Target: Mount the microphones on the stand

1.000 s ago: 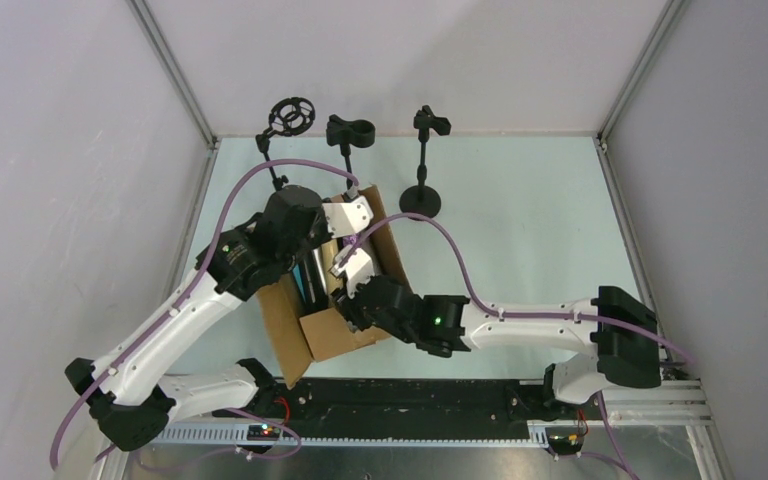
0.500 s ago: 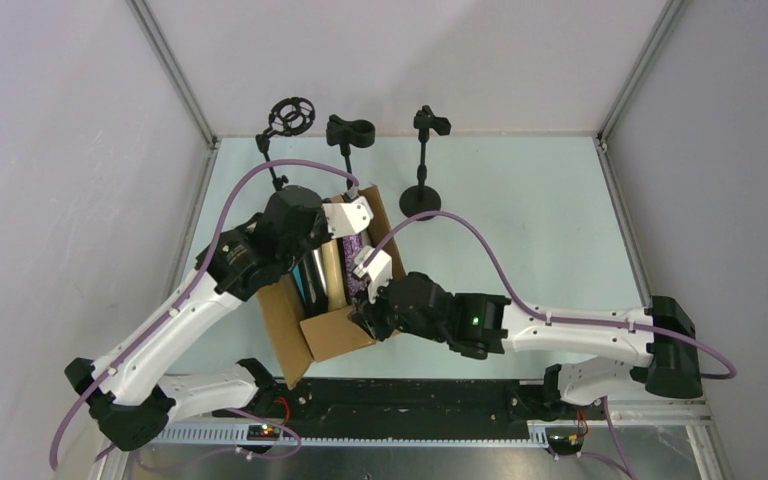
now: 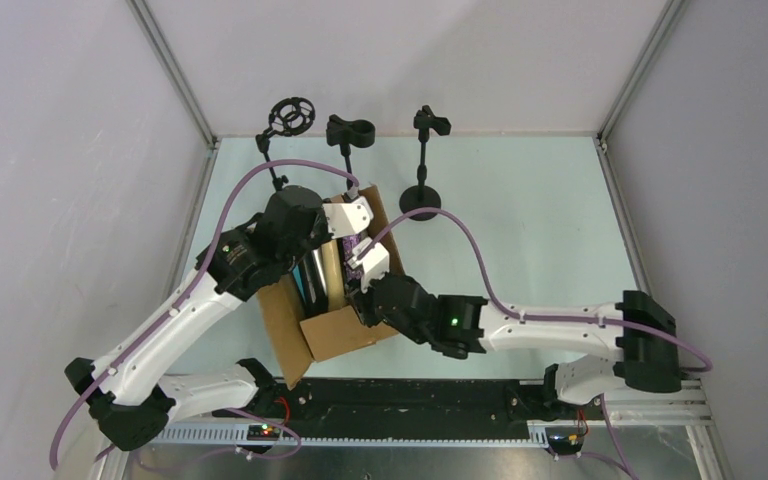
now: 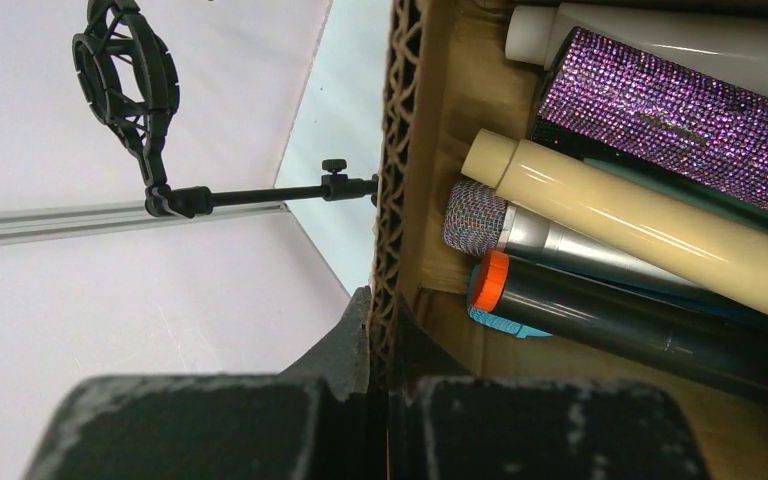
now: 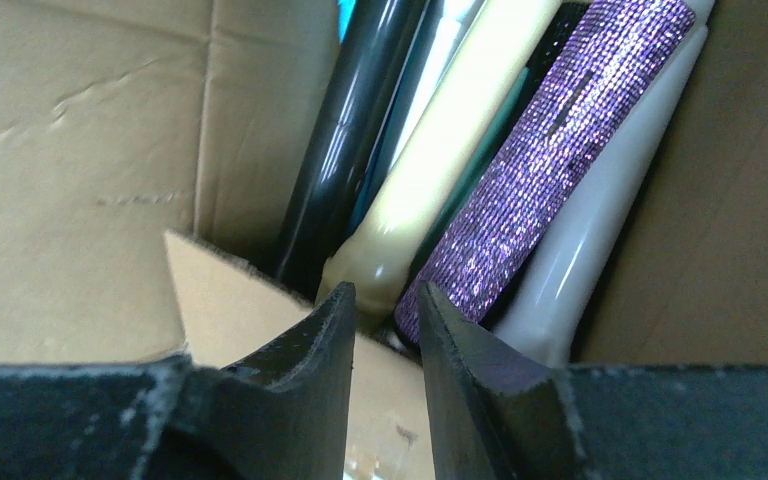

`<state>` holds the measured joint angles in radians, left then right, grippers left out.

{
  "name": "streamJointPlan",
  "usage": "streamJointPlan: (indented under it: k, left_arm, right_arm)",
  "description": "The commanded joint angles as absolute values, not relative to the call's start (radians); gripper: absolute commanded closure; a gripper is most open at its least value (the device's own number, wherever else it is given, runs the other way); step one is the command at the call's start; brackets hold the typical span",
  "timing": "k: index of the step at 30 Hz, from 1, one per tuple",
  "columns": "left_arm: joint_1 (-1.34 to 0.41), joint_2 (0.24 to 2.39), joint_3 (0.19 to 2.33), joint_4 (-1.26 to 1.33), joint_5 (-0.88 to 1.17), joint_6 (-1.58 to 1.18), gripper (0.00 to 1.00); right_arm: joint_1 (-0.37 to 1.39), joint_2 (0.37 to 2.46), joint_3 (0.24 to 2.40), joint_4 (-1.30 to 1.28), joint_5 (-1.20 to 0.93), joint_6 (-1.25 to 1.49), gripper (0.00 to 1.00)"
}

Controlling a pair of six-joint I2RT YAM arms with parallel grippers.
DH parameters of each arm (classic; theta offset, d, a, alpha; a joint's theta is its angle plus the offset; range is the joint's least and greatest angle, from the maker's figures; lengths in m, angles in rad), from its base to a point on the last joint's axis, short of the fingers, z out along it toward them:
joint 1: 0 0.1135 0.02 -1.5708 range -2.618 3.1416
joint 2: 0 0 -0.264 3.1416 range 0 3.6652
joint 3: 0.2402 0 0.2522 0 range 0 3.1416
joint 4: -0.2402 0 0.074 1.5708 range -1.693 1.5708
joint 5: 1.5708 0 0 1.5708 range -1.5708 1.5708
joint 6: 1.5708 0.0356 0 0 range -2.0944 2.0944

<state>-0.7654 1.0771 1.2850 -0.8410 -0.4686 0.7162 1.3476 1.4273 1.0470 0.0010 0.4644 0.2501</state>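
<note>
Several microphones lie in the brown cardboard box (image 3: 335,335): glittery purple (image 4: 670,120), cream (image 4: 640,225), silver-grey (image 4: 560,245), black with orange tip (image 4: 610,315) and a white one (image 4: 660,35). My left gripper (image 4: 385,320) is shut on the box's far wall (image 4: 395,150). My right gripper (image 5: 385,295) hovers over the box's near end with its jaws a narrow gap apart and empty. It points at the ends of the cream microphone (image 5: 440,170) and the purple microphone (image 5: 560,150). Three black stands are at the back: a ring mount (image 3: 291,115), a clip (image 3: 350,131) and a round-based one (image 3: 422,200).
A box flap (image 5: 80,150) rises left of my right fingers. The side walls and the metal frame rails close in the teal table (image 3: 540,220). Purple cables loop over both arms above the box.
My right arm's elbow swung out to the right, then came partway back. Its gripper shifted slightly over the box's near end. The left arm has not moved.
</note>
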Motion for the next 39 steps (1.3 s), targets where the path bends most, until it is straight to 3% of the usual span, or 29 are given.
streamJointPlan:
  k: [1,25,31,34,36,39]
  left_arm:
    - [-0.773,1.04,1.35,-0.779,-0.486,0.707,1.0]
    - [-0.779,1.034,1.346,-0.778,-0.495,0.721,1.0]
    - [-0.779,1.034,1.343,-0.78,-0.494,0.719,1.0]
    - [-0.779,1.031,1.343,-0.78,-0.497,0.723,1.0]
    - [-0.78,1.031,1.343,-0.781,-0.496,0.726,1.0]
    - [-0.779,1.033,1.345,-0.78,-0.49,0.724,1.0]
  right_arm:
    - [1.338,1.494,1.091,0.163,0.573,0.255,0.67]
    - [1.436,1.345,1.038,-0.223,0.399,0.384,0.84]
    - [1.442,1.343,1.039,-0.113,0.5,0.329,0.65]
    - [1.442,1.32,1.039,-0.019,0.489,0.225,0.44]
    - [1.435,1.323,1.031,0.065,0.434,0.107,0.34]
    - [1.377,1.352,1.025,0.099,0.201,0.012,0.26]
